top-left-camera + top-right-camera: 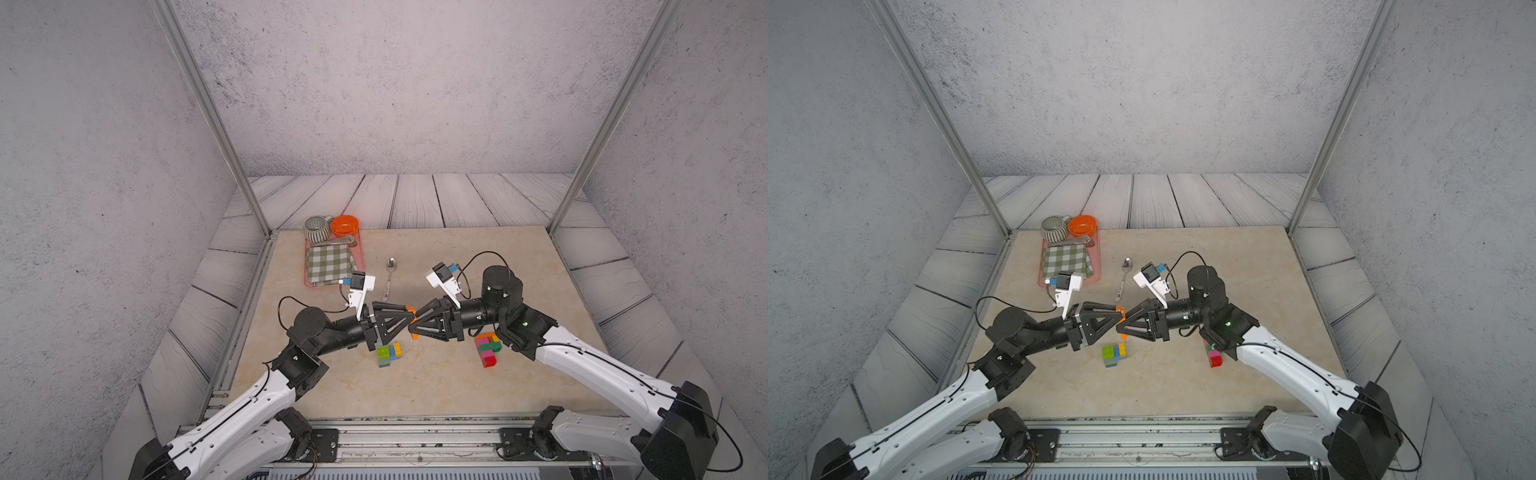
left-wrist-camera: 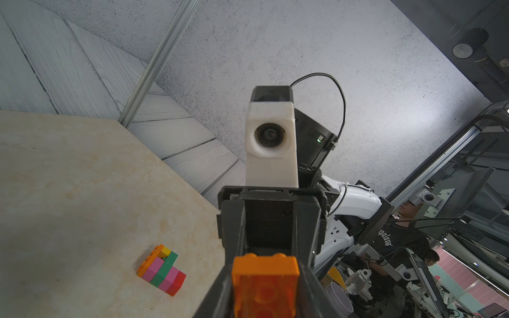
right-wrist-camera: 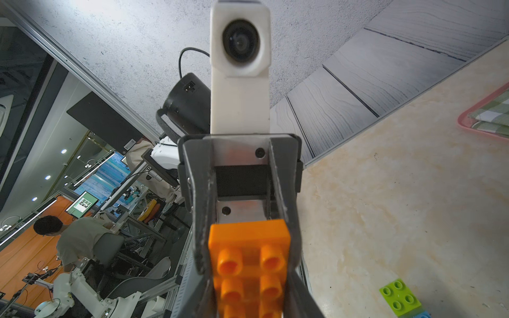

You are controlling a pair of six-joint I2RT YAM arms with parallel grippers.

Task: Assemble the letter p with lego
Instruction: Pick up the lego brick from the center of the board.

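Note:
An orange lego brick hangs above the middle of the table where both grippers meet tip to tip. My left gripper is shut on one end of it; in the left wrist view the brick fills the gap between its fingers. My right gripper has the other end between its fingers, which lie close along its sides; whether they press on it does not show. On the table below sit a lime, blue and yellow lego cluster and a pink, green, red and orange one.
A metal spoon lies behind the grippers. At the back left a pink tray carries a checked cloth, a ribbed cup and an orange bowl. Metal frame posts stand at the back corners.

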